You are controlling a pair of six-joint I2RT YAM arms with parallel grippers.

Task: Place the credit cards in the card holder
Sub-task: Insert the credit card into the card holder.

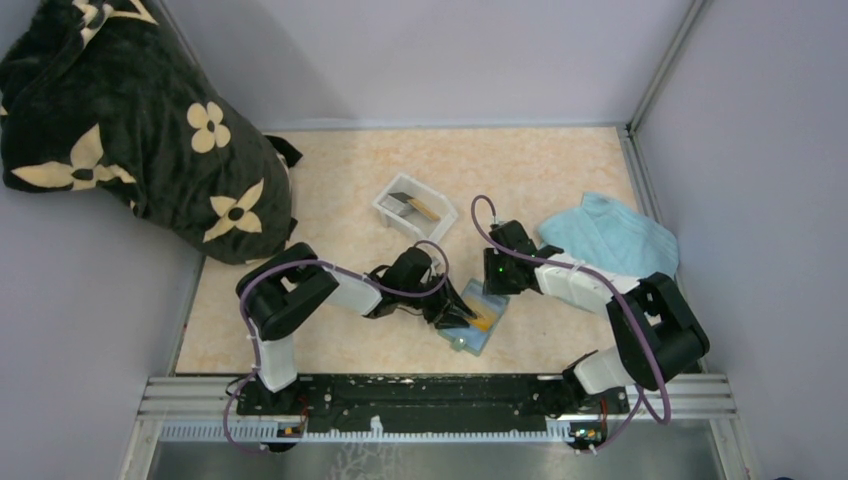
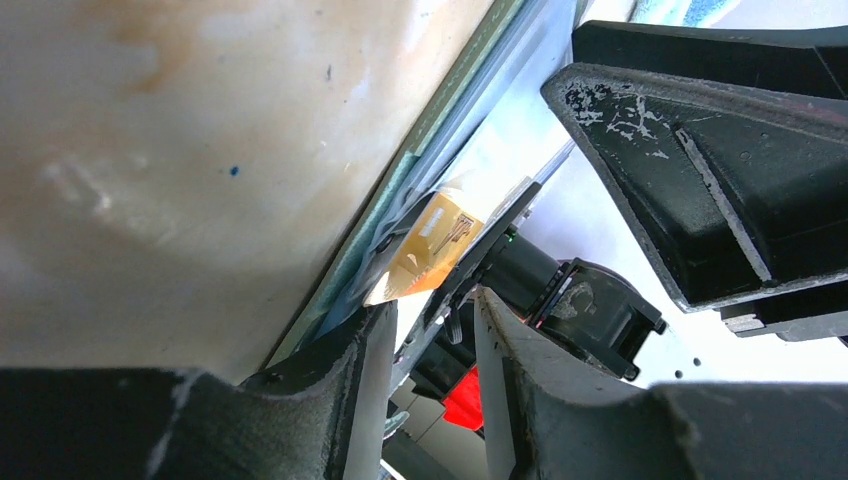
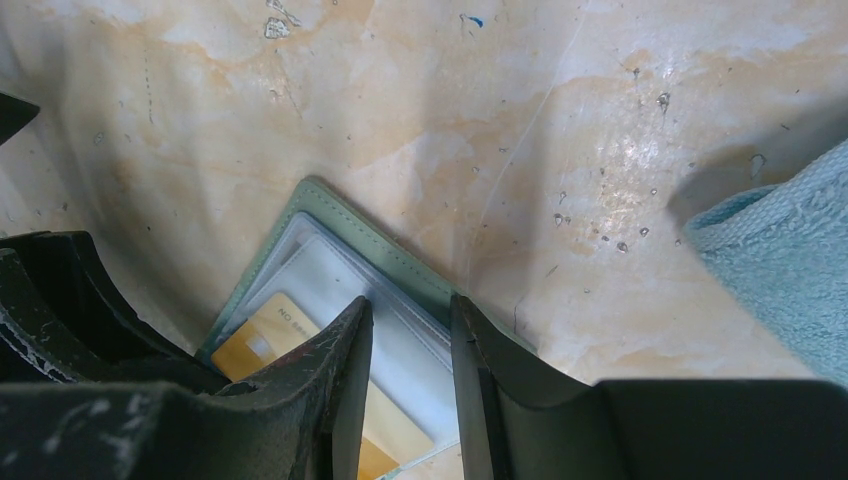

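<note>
By the near table [image 1: 330, 170] edge, one card [image 3: 268, 335] sits in the holder [image 3: 330, 205], more cards [image 1: 422, 206] wait in the tray [image 1: 390, 191]; left claw [image 2: 430, 310], right claw [image 3: 410, 305] barely parted, empty.

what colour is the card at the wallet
The card is orange-yellow, clearest in right wrist view.
</note>
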